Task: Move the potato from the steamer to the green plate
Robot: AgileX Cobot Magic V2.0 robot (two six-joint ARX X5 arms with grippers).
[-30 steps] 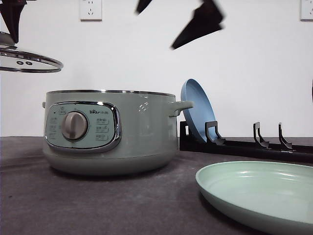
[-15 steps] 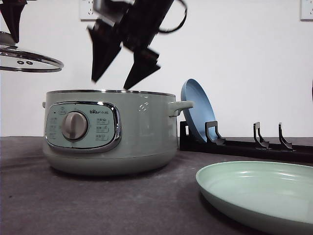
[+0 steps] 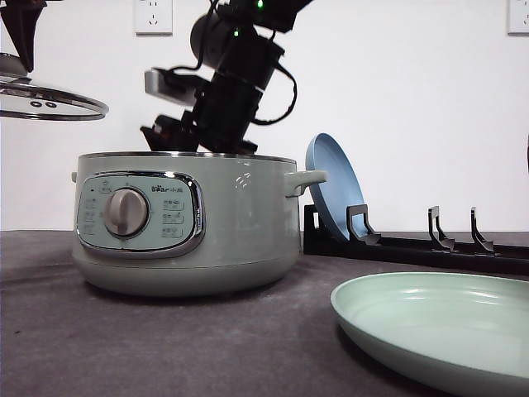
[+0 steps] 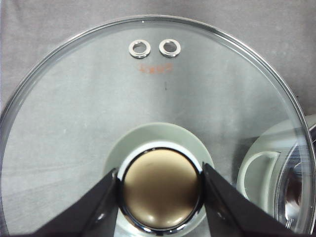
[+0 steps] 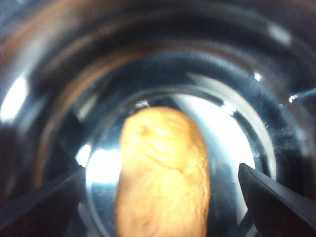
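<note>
Your right arm reaches down into the open steamer (image 3: 186, 223) while your left holds its lid aloft.

The pale green steamer sits left of centre on the dark table (image 3: 165, 347), its dial panel facing you. Near the front right lies the green plate (image 3: 438, 327), bare and well apart from the pot. Behind it, a blue plate (image 3: 332, 194) leans upright in a black rack (image 3: 413, 244). High at the left, the glass lid (image 4: 98, 108) hangs level, and your left gripper (image 4: 160, 190) is clamped on its knob (image 4: 160, 190), a finger touching each side. Your right gripper (image 5: 160, 187) is inside the pot with its fingers (image 5: 42, 197) spread wide. The potato (image 5: 163, 177) lies on the shiny pot floor between them, untouched.
</note>
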